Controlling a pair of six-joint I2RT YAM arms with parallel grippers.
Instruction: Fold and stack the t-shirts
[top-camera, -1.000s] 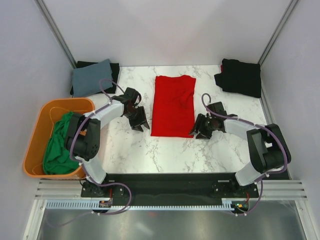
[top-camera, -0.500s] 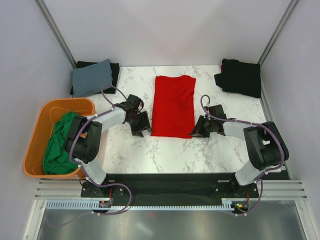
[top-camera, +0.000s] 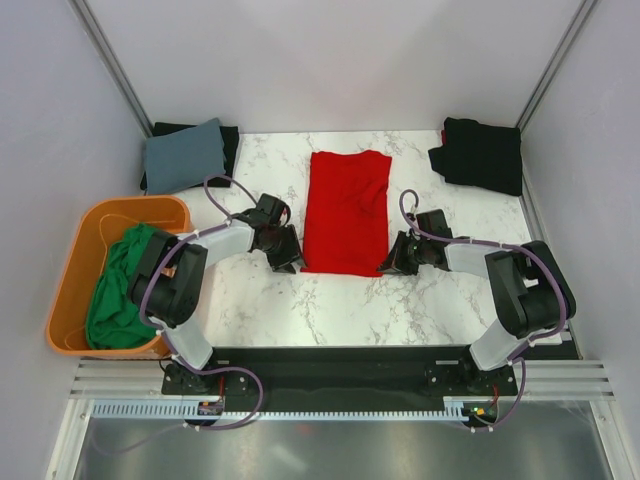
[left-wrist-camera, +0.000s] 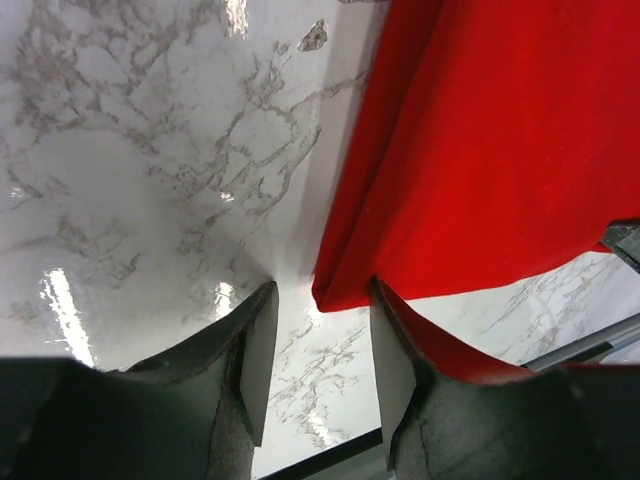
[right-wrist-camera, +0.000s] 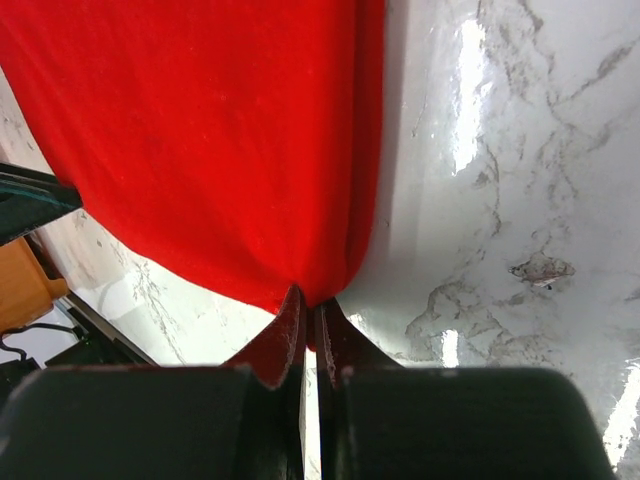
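Red t-shirt, near corners between both jaws

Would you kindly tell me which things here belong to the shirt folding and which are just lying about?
In the job: red shirt; left hand, open at one near corner; right hand, shut on the other.
Just there: basket holding the green shirt; grey shirt; black shirt; table.

On table centre: flat t-shirt — left gripper at its near-left corner, right gripper near-right. In the 2 far corners: left pile, right pile. At left — basket, loose shirt inside.
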